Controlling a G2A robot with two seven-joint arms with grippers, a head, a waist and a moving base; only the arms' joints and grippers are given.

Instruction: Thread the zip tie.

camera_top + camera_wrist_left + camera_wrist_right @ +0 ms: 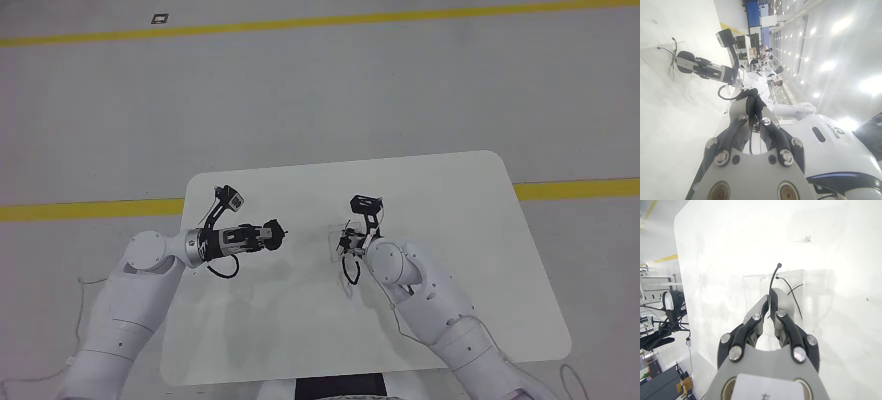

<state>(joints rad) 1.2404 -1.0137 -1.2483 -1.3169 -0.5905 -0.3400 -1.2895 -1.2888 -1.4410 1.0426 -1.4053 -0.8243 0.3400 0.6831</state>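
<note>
Now the zip tie [772,281] lies roughly level, head pointing away from me, pinched between the closed fingers of the right gripper [770,296] over the clear tray [753,285], where spare ties [791,292] lie. Well apart, the left gripper [753,98] is clenched too, on a thin dark strand I cannot identify. The pick-up looks done. Threading should call for bringing the tail to the head.
</note>
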